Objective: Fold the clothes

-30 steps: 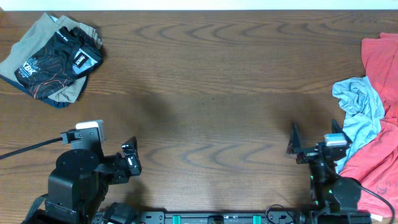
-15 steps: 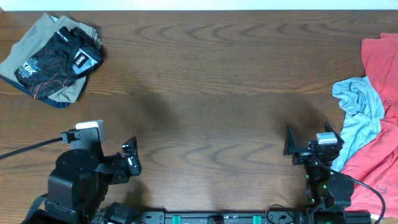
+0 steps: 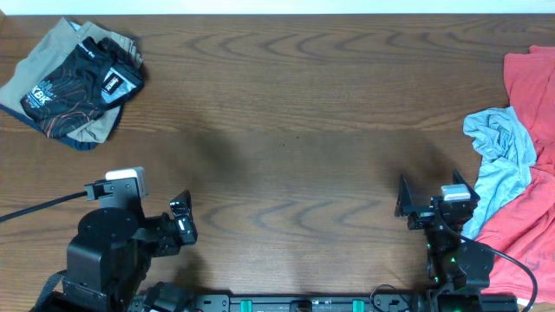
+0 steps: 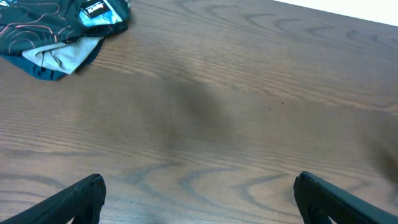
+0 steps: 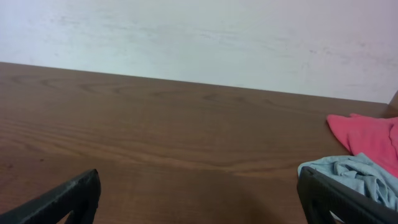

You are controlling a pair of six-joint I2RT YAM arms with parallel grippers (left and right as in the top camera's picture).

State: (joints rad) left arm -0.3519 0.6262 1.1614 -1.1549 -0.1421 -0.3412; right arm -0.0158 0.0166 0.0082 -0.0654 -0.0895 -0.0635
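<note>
A folded black jersey (image 3: 82,82) with white lettering and orange contour lines lies on a tan garment at the table's far left; it also shows in the left wrist view (image 4: 56,25). A pale blue-grey garment (image 3: 503,160) lies crumpled on a red garment (image 3: 529,230) at the right edge; both show in the right wrist view, blue-grey (image 5: 354,174) and red (image 5: 370,137). My left gripper (image 3: 178,227) is open and empty near the front left, its fingertips wide apart in the left wrist view (image 4: 199,193). My right gripper (image 3: 427,199) is open and empty, just left of the blue-grey garment (image 5: 199,196).
The brown wooden table (image 3: 295,113) spans the view. A black cable (image 3: 35,208) runs from the left arm off the left edge. A pale wall (image 5: 199,31) stands behind the table's far edge.
The right arm drew back slightly toward the front and left, away from the blue-grey garment. The left arm and the clothes did not move.
</note>
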